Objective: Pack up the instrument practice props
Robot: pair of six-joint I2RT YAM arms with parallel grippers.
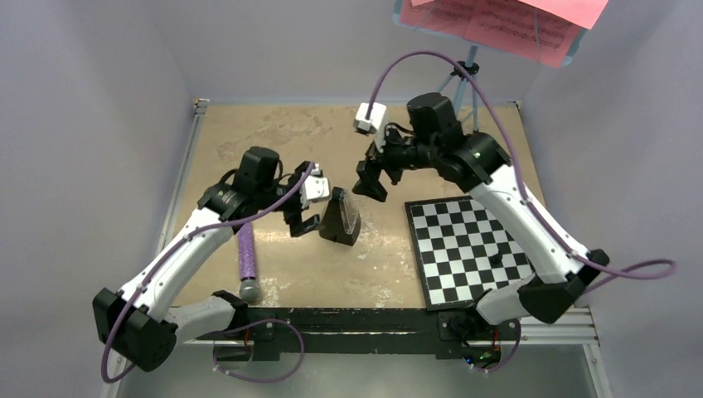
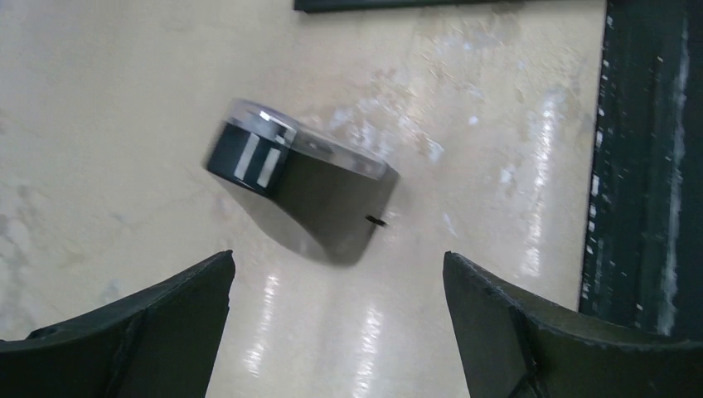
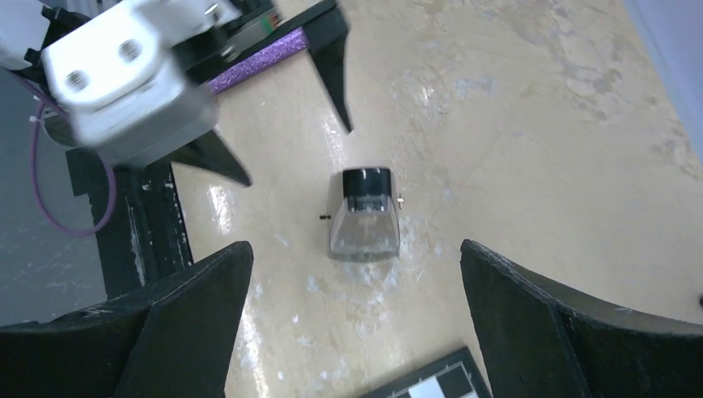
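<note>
The small black metronome [image 1: 340,217] with its clear cover stands upright on the tan table, mid-left; it also shows in both wrist views [image 2: 303,186] [image 3: 365,215]. My left gripper [image 1: 303,219] is open just left of it, not touching, with nothing between its jaws [image 2: 340,282]. My right gripper [image 1: 370,181] hangs open above and to the right of the metronome, empty [image 3: 356,274]. The light-blue music stand [image 1: 469,76] is at the back right, with the pink sheet-music pages [image 1: 497,25] on its desk.
A black-and-white checkered board [image 1: 468,249] lies at the right under my right arm. A purple glitter microphone [image 1: 247,257] lies at the left, beneath my left arm. A black rail [image 1: 356,319] runs along the near edge of the table.
</note>
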